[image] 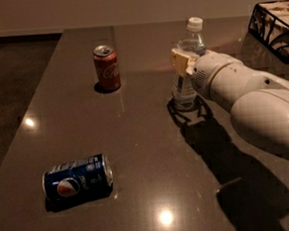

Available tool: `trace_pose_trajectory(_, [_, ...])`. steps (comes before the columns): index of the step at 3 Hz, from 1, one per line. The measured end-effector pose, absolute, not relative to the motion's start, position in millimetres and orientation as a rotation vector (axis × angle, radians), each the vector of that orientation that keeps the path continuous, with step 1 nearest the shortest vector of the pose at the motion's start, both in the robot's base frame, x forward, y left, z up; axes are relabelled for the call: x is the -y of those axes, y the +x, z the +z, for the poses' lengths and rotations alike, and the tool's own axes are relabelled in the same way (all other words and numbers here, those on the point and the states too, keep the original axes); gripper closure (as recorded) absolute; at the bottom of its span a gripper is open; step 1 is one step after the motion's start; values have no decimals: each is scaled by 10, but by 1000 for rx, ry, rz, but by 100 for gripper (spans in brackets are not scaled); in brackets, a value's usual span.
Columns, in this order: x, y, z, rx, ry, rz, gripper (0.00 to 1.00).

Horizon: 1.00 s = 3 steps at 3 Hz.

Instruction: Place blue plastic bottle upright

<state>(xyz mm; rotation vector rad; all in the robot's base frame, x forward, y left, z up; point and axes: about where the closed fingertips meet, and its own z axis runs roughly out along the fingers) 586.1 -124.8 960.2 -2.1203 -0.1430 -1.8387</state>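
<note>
The blue plastic bottle [186, 87], clear with a white cap and a pale label, stands upright with its base on the dark table [147, 152], right of centre. My gripper [181, 63] comes in from the right on a white arm and is shut around the bottle's upper body. One yellowish finger [179, 61] shows in front of the bottle; the other is hidden behind it.
A red Coca-Cola can [106, 68] stands upright to the bottle's left. A dark blue Pepsi can [77, 181] lies on its side at the front left. A patterned box [276, 26] sits at the back right. The table's left edge drops to dark floor.
</note>
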Motion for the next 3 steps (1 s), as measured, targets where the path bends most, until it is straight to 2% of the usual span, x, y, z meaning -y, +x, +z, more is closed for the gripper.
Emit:
trace_pose_trajectory(2, [1194,5869,9497,168,-2118,-1880,100])
trace_pose_trajectory(3, [1176,5874,9461,159,-2114,-1899,81])
